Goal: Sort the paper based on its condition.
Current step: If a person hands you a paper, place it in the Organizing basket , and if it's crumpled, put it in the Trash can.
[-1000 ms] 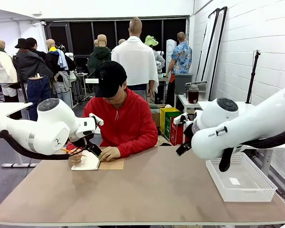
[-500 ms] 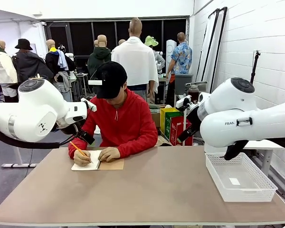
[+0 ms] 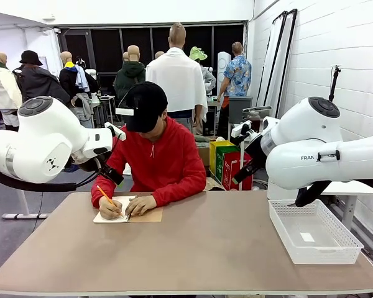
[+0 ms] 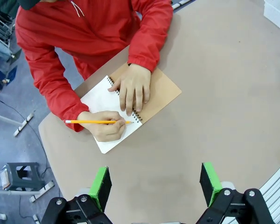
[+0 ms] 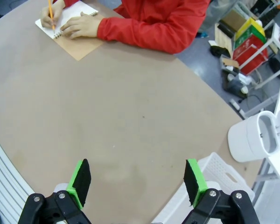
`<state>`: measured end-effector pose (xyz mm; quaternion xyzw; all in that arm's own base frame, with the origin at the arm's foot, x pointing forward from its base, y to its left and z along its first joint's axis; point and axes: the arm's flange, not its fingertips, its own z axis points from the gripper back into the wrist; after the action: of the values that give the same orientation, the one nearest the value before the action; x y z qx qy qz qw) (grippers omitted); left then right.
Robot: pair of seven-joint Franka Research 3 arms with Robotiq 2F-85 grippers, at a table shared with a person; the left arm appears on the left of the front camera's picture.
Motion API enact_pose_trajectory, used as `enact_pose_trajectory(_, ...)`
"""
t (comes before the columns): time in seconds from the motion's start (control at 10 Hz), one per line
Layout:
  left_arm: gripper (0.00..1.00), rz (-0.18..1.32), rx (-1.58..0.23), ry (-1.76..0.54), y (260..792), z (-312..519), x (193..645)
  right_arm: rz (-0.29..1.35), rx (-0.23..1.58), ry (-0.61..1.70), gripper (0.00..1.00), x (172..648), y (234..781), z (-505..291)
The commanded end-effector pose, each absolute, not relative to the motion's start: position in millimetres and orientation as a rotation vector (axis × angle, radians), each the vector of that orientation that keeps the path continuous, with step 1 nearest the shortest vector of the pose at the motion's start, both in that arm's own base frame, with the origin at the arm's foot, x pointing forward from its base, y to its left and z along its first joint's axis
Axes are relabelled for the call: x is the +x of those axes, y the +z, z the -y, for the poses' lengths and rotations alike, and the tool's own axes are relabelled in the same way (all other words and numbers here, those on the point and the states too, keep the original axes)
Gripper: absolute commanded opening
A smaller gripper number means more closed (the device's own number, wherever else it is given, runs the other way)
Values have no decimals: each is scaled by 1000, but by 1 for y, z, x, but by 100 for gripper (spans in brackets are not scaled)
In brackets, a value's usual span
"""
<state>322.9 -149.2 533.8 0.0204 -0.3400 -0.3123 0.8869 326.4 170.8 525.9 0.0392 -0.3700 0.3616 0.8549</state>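
Note:
The paper is in view. A person in a red hoodie writes with a yellow pencil (image 4: 95, 122) in a spiral notebook (image 4: 99, 97) with a brown cover, at the table's far left (image 3: 115, 214). My left gripper (image 4: 156, 186) hangs open high above the table, just on my side of the notebook, with nothing between its green pads. My right gripper (image 5: 137, 182) is also open and empty, high over the table's middle, with the notebook (image 5: 67, 13) far off at the top left. Both white arms (image 3: 37, 149) (image 3: 323, 155) are raised at the sides.
A white mesh basket (image 3: 314, 233) stands at the table's right edge, and its corner (image 5: 214, 172) lies under my right gripper's right finger. The person's two hands rest on the notebook. Bare brown tabletop (image 3: 205, 248) stretches between notebook and basket.
Both arms have lifted and drawn back toward the sides. The left arm no longer covers the notebook in the front view. The person keeps writing.

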Motion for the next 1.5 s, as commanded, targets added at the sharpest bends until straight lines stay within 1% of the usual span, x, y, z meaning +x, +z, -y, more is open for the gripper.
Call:
enact_pose_trajectory(0.0,100,713,36,-625,524,149,309,783,113,792,100,318,513,-162)
enact_pose_trajectory(0.1,100,712,42,-616,523,148,310,780,89,788,100,317,513,-164)
enact_pose_trajectory(0.2,100,707,43,-650,534,150,323,774,110,840,100,319,505,-167)
enact_pose_trajectory(0.3,100,707,43,-650,534,150,323,778,83,764,100,327,526,-170)
enact_pose_trajectory(1.4,100,707,43,-650,534,150,323,778,83,764,100,327,526,-170)
